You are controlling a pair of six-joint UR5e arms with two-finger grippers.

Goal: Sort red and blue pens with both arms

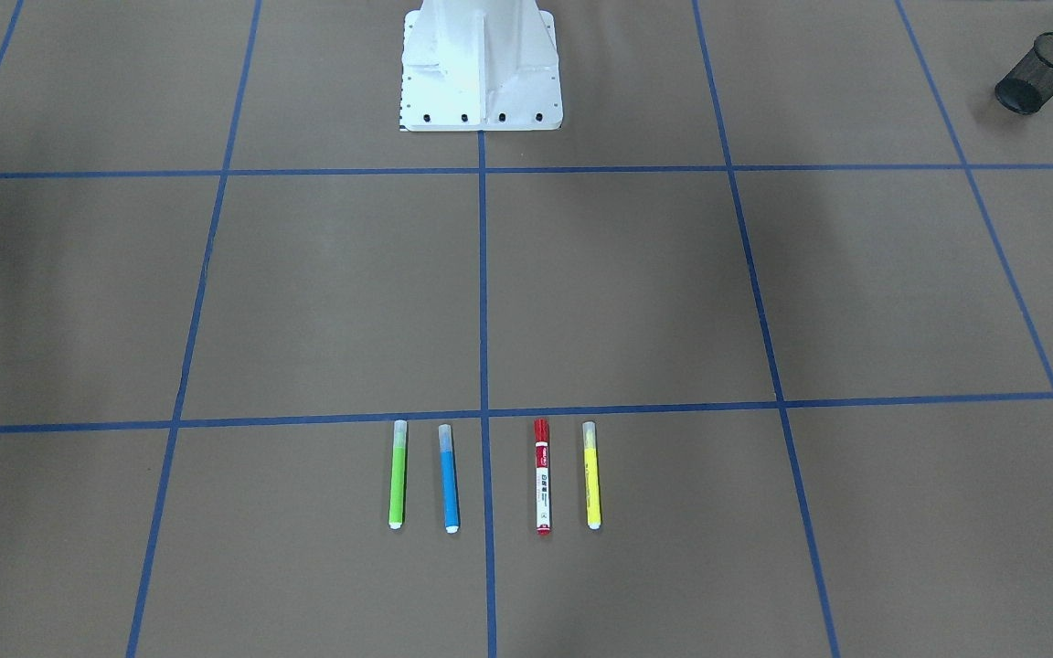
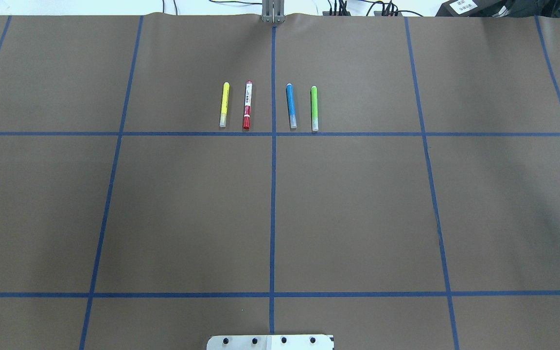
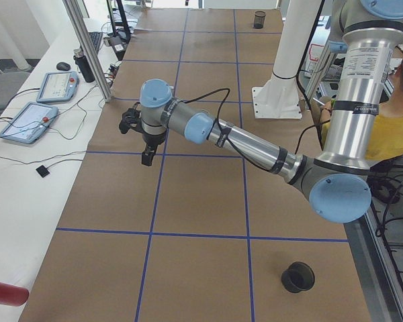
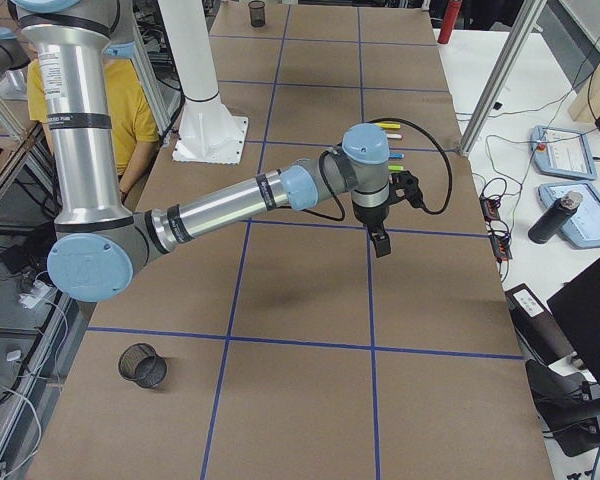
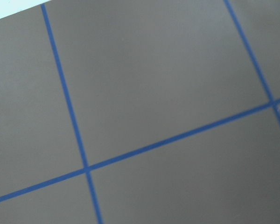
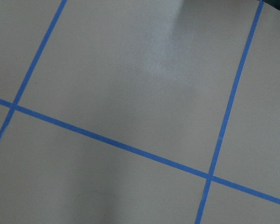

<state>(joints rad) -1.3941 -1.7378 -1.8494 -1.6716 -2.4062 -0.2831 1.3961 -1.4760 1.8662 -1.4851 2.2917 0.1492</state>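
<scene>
- Red pen (image 2: pixel 247 105) and blue pen (image 2: pixel 290 106) flat on the table (image 2: pixel 187 214), at the far side from the base, parallel, one either side of the centre line (image 2: pixel 272 204): red on the robot's left half, blue on its right.
- Flanked by a yellow marker (image 2: pixel 223 105) just beside red and a green marker (image 2: pixel 314 108) just beside blue; leave both untouched.
- Left gripper (image 3: pixel 146 158) and right gripper (image 4: pixel 380 244) hanging above bare table, apart from the row, no pen in either. Spread or pressed together: both spread wide open.
- Likely step: the reach for the first pick, with nothing sorted yet.
- Send the left arm to red and the right arm to blue, to avoid crossing the centre line.
- Turn each wrist to close the fingers across the barrel, not along it.
- Come down near mid-barrel for balance; on red, on the white labelled part rather than the cap.
- Keep the outer finger clear of the neighbouring marker in that narrow gap; risk of rolling it with a nudge.
- Lift straight up before travelling sideways.
- Probable drop spots, as a guess: left cup (image 3: pixel 298 276) and right cup (image 4: pixel 143 365), one at each table end. Lower each pen end-first and release low.
</scene>
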